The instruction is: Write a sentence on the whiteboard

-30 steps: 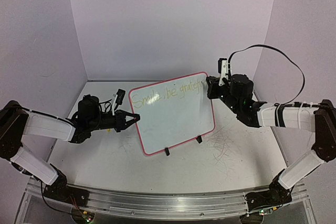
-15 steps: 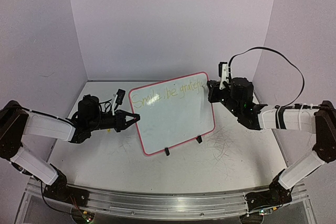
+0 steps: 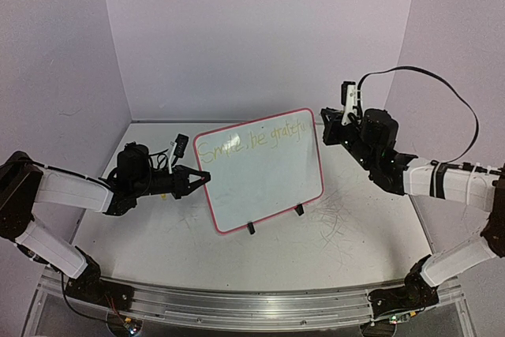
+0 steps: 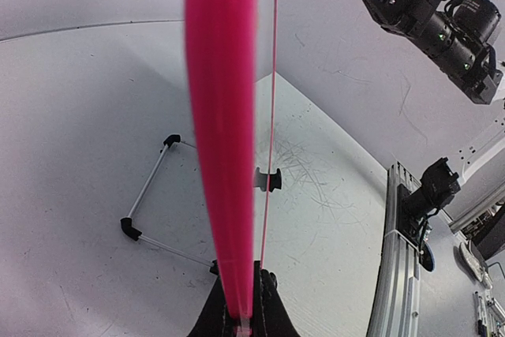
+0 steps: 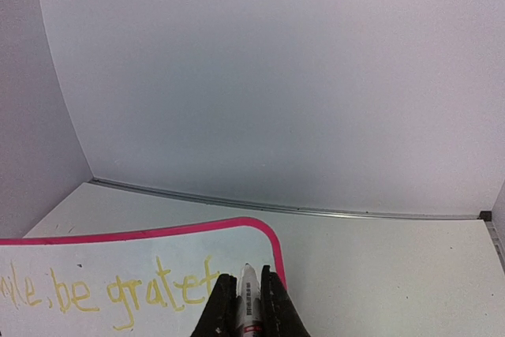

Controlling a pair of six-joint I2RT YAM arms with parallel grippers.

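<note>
The whiteboard (image 3: pixel 264 171), glossy white with a pink-red frame and two black clip feet, stands tilted at the table's middle. The yellow-green sentence (image 3: pixel 252 143) runs along its top, reading "Smile, be gratefu". My left gripper (image 3: pixel 202 179) is shut on the board's left edge; in the left wrist view the frame (image 4: pixel 222 132) runs edge-on between the jaws of that gripper (image 4: pixel 243 317). My right gripper (image 3: pixel 325 122) is shut on a white marker (image 5: pixel 249 297) by the board's top right corner (image 5: pixel 272 244). The marker tip is in the air near the last letters (image 5: pixel 162 293).
The board's wire stand with black feet (image 4: pixel 150 211) shows behind it in the left wrist view. A metal rail (image 3: pixel 237 305) runs along the near table edge. Purple walls close the back and sides. The table (image 3: pixel 355 226) is scuffed right of the board.
</note>
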